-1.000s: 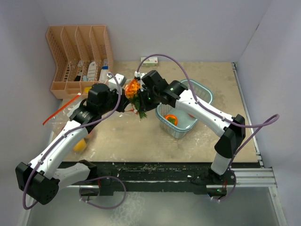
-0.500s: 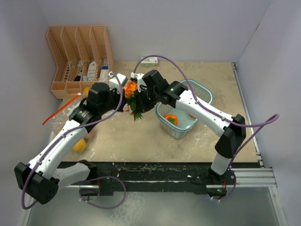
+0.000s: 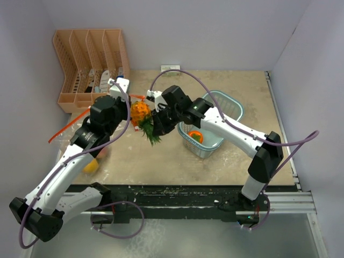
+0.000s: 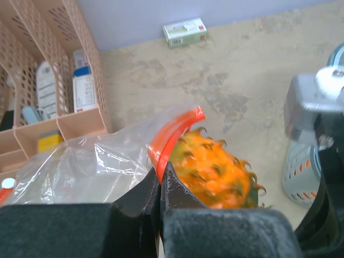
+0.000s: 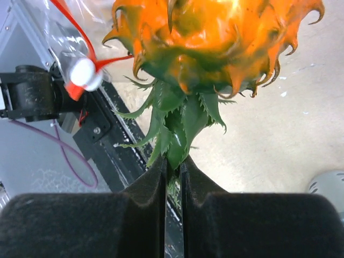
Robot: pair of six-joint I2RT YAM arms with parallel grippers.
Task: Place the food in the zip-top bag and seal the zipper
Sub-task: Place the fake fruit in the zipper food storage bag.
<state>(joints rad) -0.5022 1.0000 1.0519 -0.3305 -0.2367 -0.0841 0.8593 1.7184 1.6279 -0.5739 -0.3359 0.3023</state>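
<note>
While the pineapple (image 3: pixel 141 111) hangs in the air just left of the teal basket (image 3: pixel 232 102), I would say the job is partly done, with a good bit left.

Far left of the basket, the zip-top bag (image 3: pixel 75 134) lies on the bench (image 3: pixel 215 172). A yellow-orange piece (image 3: pixel 91 165) and a pink piece (image 3: pixel 102 152) look to be inside it, but I cannot be sure through the crinkly plastic. My left gripper (image 4: pixel 160 180) has its jaws pressed together on the bag's mouth, right on the red-orange zipper (image 4: pixel 174 131), and holds that edge up. The pineapple is at the mouth but not yet in. My right gripper (image 5: pixel 173 161) has its jaws clamped on the green leaves, with the fat end of the fruit toward the bag. Inside the basket lies an orange piece (image 3: pixel 196 135). The arm hides part of the basket, so there may be more.

I think what is left is to push the pineapple in, bring the last food over, and then close the zipper, which is open.

Only the top view shows me both arms, the bag's inside and the basket all at once. Only the left wrist view shows the jaws pinching the strip, with the pineapple right beside it. Only the right wrist view shows the leaves squeezed between the jaws, and a small white bit (image 5: pixel 83 75) on the red strip that may be the slider.
</note>
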